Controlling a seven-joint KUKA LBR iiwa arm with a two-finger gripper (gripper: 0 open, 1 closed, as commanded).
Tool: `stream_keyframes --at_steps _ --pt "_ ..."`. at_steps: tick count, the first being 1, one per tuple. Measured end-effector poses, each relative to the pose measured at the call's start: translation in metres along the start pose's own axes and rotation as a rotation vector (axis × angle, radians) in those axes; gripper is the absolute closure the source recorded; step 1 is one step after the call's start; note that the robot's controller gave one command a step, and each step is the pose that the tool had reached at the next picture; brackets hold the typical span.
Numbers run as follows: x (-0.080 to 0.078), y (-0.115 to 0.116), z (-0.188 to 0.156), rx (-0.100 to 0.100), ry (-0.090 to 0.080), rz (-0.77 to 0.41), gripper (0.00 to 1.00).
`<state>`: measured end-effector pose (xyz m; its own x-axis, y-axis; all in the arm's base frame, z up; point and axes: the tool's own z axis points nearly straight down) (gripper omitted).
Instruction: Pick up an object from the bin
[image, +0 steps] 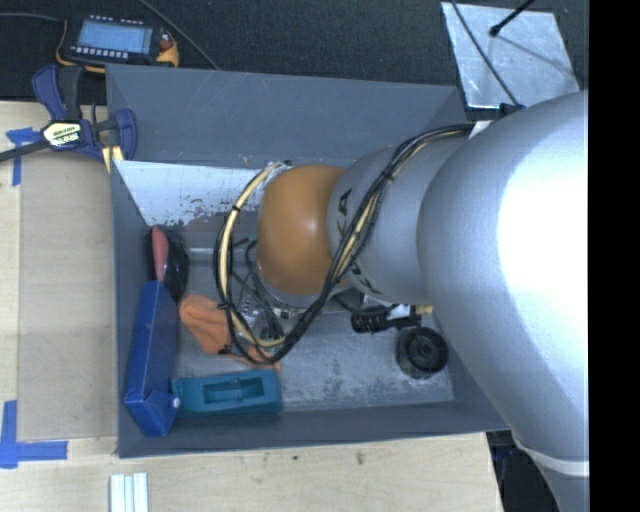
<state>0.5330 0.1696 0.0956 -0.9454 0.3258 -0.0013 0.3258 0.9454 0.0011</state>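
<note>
My gripper (262, 312) is low in the middle of the bin, mostly hidden under the arm's wrist. An orange soft lump (203, 321) lies right against its left side. Just below it sits a teal flat block with a recess (229, 393) on the bin floor. A long blue bar (149, 362) lies along the left wall. I cannot see anything held by the gripper.
A red-handled tool (158, 253) with a black oval piece (177, 270) rests in the upper left corner. A black round knob (421, 351) and a small black and white part (384, 319) lie right of the gripper, under the arm.
</note>
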Motion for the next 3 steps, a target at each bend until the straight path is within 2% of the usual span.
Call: stream_keyframes --at_steps 2,3 --pt "0.001 -0.001 -0.02 0.002 0.003 0.001 1.0" --pt "-0.001 0.0 -0.032 -0.001 -0.001 0.0 1.0"
